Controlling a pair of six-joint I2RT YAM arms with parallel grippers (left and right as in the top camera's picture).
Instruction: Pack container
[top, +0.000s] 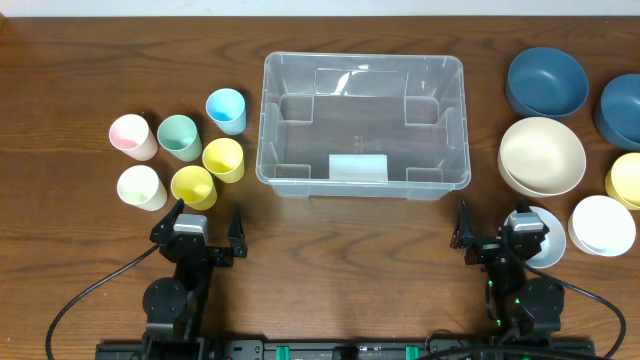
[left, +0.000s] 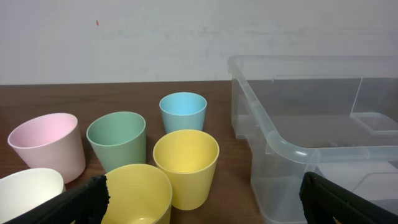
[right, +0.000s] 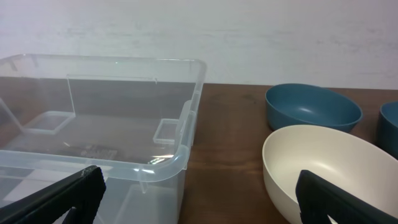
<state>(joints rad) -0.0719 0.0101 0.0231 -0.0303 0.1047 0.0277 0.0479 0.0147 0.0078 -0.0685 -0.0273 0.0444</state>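
Observation:
The clear plastic container (top: 364, 125) stands empty at the table's middle, white label on its near wall; it also shows in the left wrist view (left: 323, 118) and the right wrist view (right: 99, 112). Several cups stand to its left: pink (top: 133, 136), green (top: 180, 137), blue (top: 227, 110), white (top: 141, 187) and two yellow (top: 223, 159) (top: 193, 186). Bowls lie to its right: dark blue (top: 546, 82), cream (top: 541, 155), white (top: 602, 225). My left gripper (top: 208, 229) is open and empty near the yellow cups. My right gripper (top: 497, 232) is open and empty near the container's right corner.
A second dark blue bowl (top: 622, 108) and a yellow bowl (top: 627, 180) sit at the right edge. A small pale bowl (top: 546, 240) lies under the right arm. A white wall stands behind the table. Cables run along the near edge.

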